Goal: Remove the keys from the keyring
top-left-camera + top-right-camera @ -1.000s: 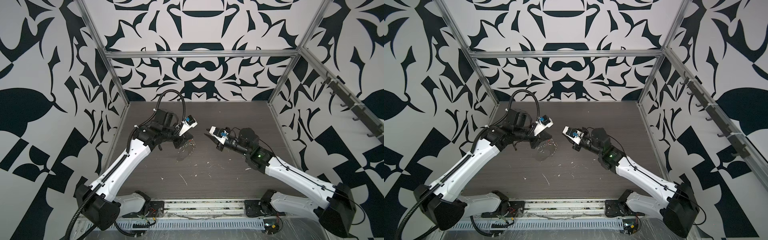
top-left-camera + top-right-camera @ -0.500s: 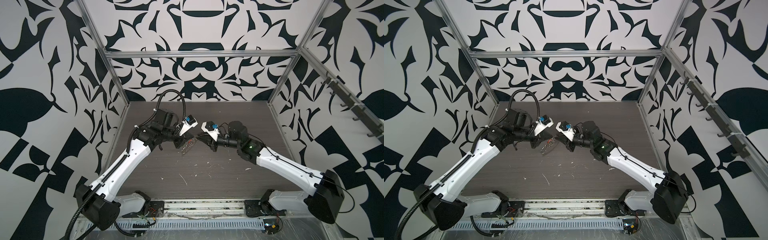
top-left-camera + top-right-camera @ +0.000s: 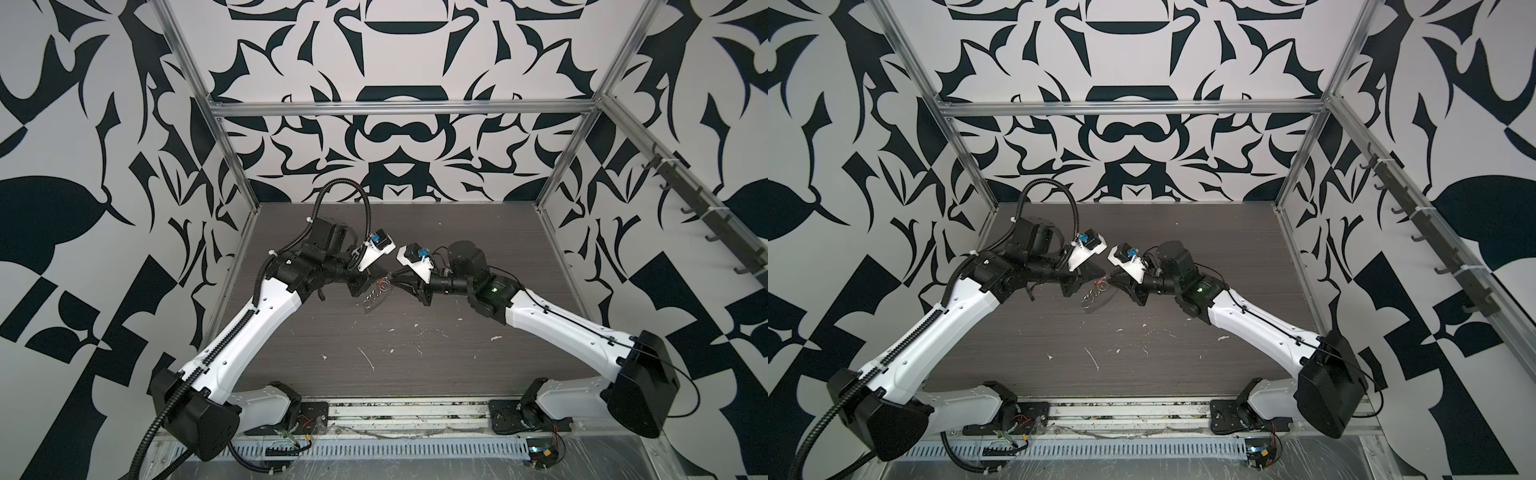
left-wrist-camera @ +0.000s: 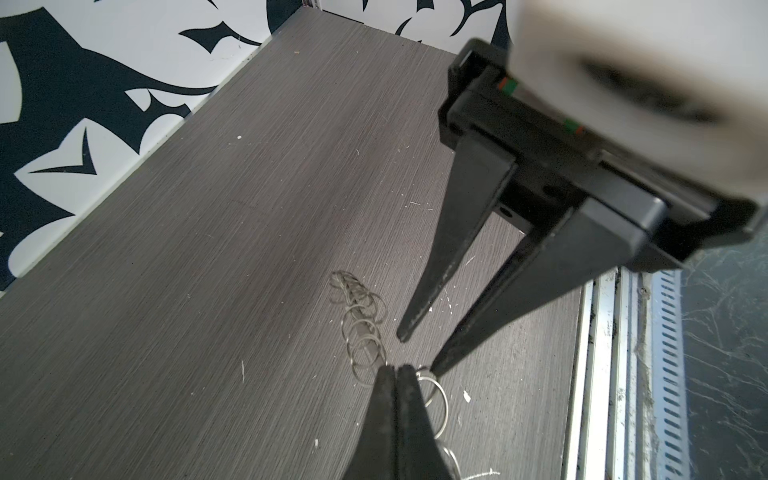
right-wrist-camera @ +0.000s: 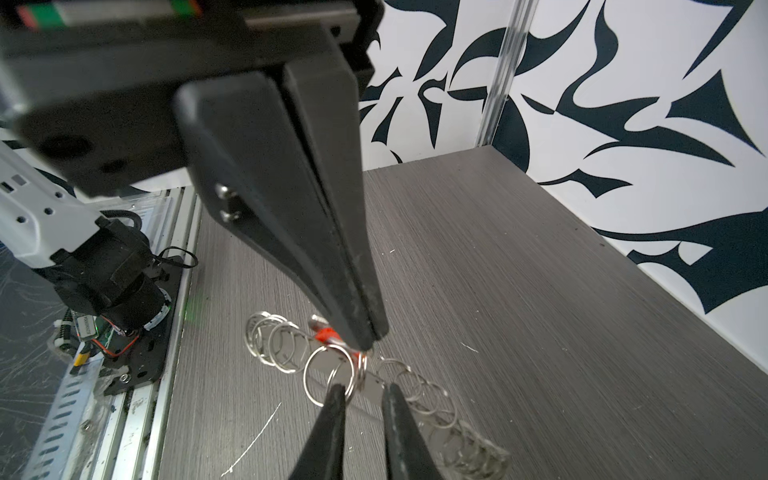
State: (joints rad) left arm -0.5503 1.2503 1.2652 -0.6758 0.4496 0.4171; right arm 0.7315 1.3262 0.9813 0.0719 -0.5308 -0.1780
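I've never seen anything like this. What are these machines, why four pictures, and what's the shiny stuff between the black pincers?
These are two robot arms, the left arm and the right arm, mounted at the near edge of a dark table. Two pictures look down from overhead. The other two come from a camera on each wrist, looking along the pincers. The left gripper is shut on a bunch of silvery rings, held up over the table, with a red bit near the grip. The right gripper is narrowly open, its tips beside that grip. White flecks lie on the table itself.
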